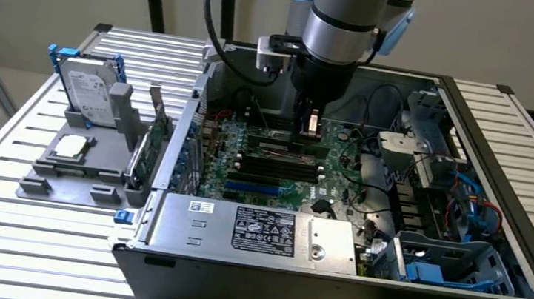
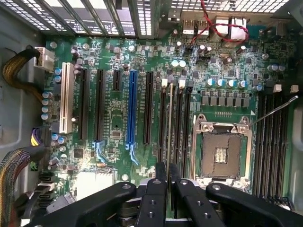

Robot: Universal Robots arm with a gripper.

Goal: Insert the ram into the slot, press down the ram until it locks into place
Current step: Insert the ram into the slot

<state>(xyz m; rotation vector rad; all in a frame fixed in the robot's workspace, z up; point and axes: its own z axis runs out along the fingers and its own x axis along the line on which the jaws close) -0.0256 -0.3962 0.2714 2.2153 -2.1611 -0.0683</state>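
Observation:
The ram [image 2: 169, 127] shows edge-on as a thin pale line running out from between my fingertips. My gripper [image 2: 168, 174] is shut on it, with the dark fingers [image 2: 159, 176] pressed close on either side. Its edge lines up with the black ram slots [image 2: 182, 123] beside the CPU socket [image 2: 221, 153]. I cannot tell whether it is seated in a slot. In the exterior view the gripper [image 1: 307, 128] hangs inside the open PC case [image 1: 506, 137], just above the motherboard and behind the ram slots [image 1: 275, 169].
The power supply [image 1: 258, 230] fills the case's front. Cables and a drive cage [image 1: 440, 205] crowd the exterior view's right. Outside the case, on the exterior view's left, a grey fixture [image 1: 47, 167] holds a hard drive [image 1: 89, 93], a CPU chip [image 1: 71, 145] and a green expansion card [image 1: 156, 145].

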